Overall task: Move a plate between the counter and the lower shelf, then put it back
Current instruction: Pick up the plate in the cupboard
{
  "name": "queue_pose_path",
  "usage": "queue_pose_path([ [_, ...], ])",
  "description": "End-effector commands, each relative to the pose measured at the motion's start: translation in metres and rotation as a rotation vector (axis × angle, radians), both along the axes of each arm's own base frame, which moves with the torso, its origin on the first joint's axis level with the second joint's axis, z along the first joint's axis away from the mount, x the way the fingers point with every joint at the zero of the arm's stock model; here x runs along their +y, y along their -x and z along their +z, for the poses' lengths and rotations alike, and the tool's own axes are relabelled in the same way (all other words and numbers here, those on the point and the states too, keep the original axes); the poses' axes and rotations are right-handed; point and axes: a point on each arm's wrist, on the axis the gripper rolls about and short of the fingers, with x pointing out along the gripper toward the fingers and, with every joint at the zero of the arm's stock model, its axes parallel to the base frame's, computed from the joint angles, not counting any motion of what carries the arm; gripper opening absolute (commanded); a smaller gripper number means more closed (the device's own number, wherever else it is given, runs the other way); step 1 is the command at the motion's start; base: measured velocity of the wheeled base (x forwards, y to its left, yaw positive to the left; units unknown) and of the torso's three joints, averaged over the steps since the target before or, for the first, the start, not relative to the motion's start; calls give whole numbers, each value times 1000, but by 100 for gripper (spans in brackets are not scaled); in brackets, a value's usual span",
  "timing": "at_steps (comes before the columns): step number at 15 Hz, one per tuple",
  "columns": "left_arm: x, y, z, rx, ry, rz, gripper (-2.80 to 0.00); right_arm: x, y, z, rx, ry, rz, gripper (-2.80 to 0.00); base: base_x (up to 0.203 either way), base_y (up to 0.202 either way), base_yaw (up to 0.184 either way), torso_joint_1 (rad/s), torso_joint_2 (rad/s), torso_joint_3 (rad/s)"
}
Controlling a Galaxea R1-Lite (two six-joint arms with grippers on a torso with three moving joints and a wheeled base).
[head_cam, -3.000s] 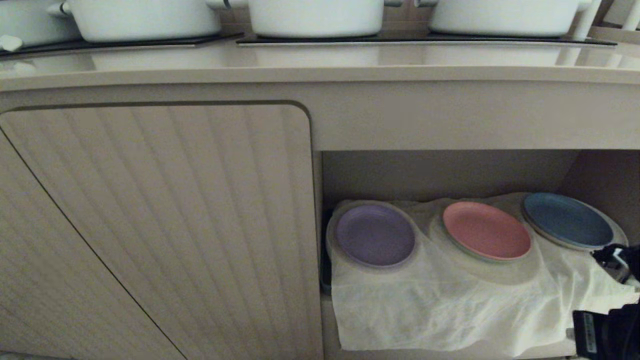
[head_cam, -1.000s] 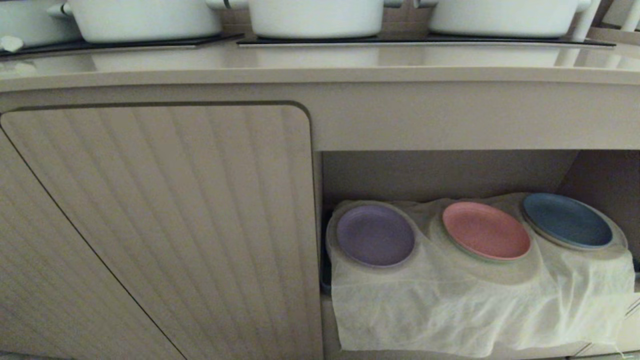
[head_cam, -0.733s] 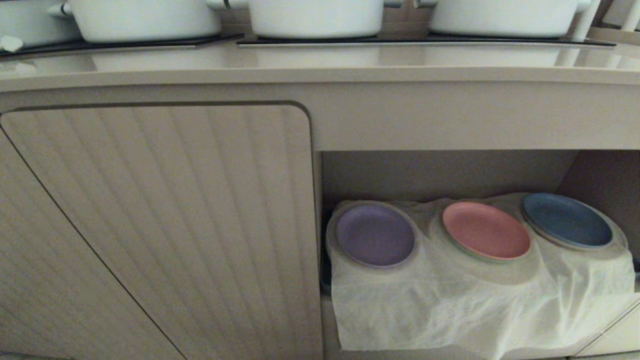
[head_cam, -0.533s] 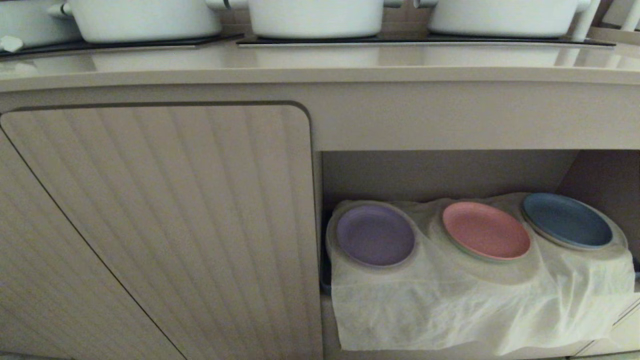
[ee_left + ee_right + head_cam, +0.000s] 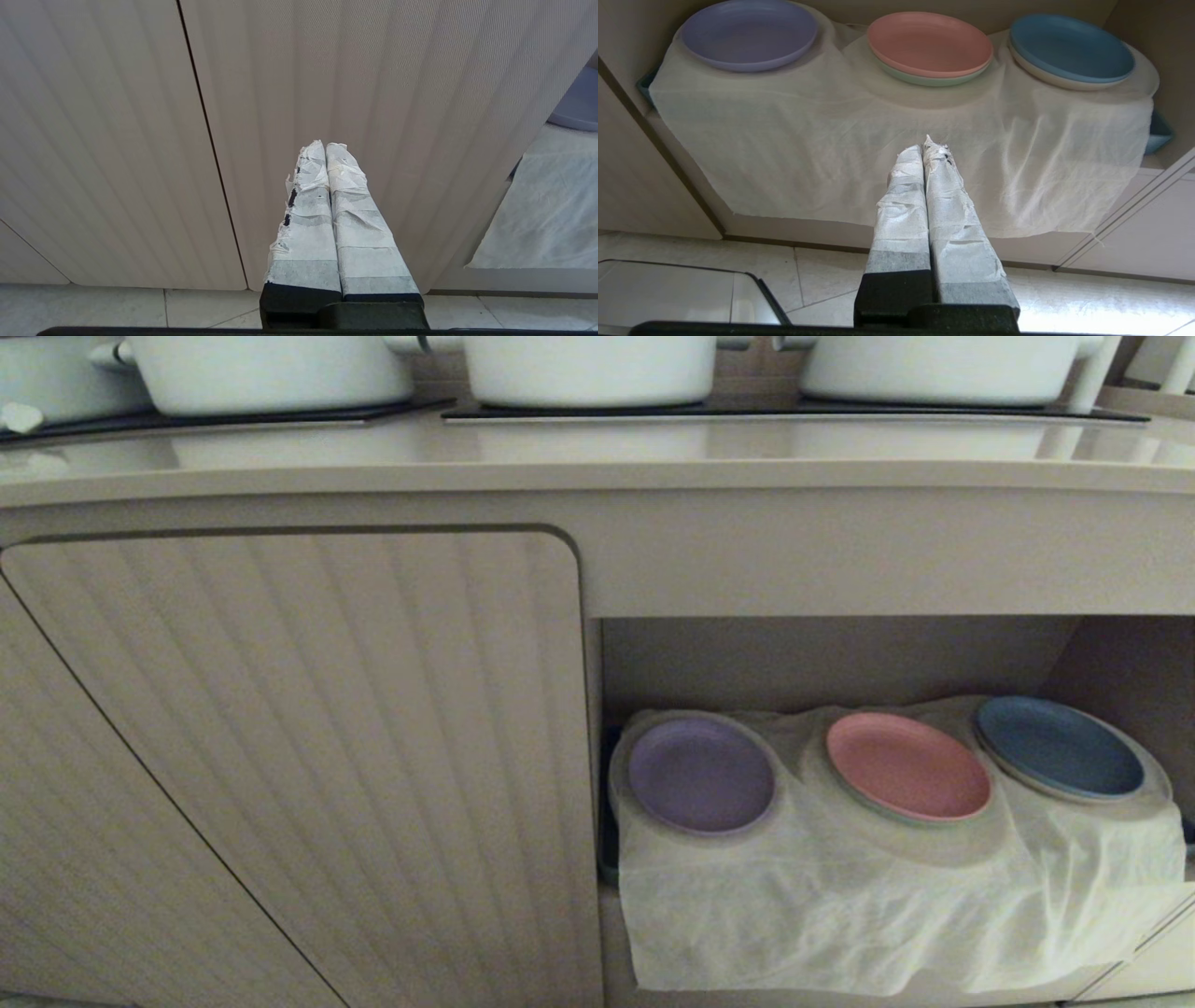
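Note:
The lilac plate (image 5: pixel 700 775) (image 5: pixel 749 33) lies on the left hump of the white cloth (image 5: pixel 840 915) inside the lower shelf (image 5: pixel 822 663). The beige counter (image 5: pixel 560 453) runs above it. My right gripper (image 5: pixel 924 147) is shut and empty, hanging low in front of the shelf, short of the cloth's drooping edge and well clear of the plate. My left gripper (image 5: pixel 324 145) is shut and empty, parked facing the ribbed cabinet door (image 5: pixel 373 93). Neither arm shows in the head view.
A pink plate (image 5: pixel 907 765) on a green one and a blue plate (image 5: pixel 1060 747) on a white one sit to the right on the cloth. White pots (image 5: pixel 588 369) stand on the black cooktop panels (image 5: pixel 794 411). The closed ribbed door (image 5: pixel 299 756) fills the left.
The right arm, seen at the lower right three seconds ago, has left the head view. The cloth's lower right edge has shifted slightly. Plates have not moved.

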Motion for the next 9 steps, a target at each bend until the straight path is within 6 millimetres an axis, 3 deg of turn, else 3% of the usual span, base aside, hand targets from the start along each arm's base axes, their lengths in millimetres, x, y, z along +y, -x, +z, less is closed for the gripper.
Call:
queue_pose_path([
  [1, 0, 0, 0, 1, 0, 1, -280, 0, 0, -1, 3, 0, 0, -280, 0, 0, 0, 0, 0, 0],
  [9, 0, 0, 0, 1, 0, 1, -280, 0, -1, -2, 4, -29, -5, -280, 0, 0, 0, 0, 0, 0],
])
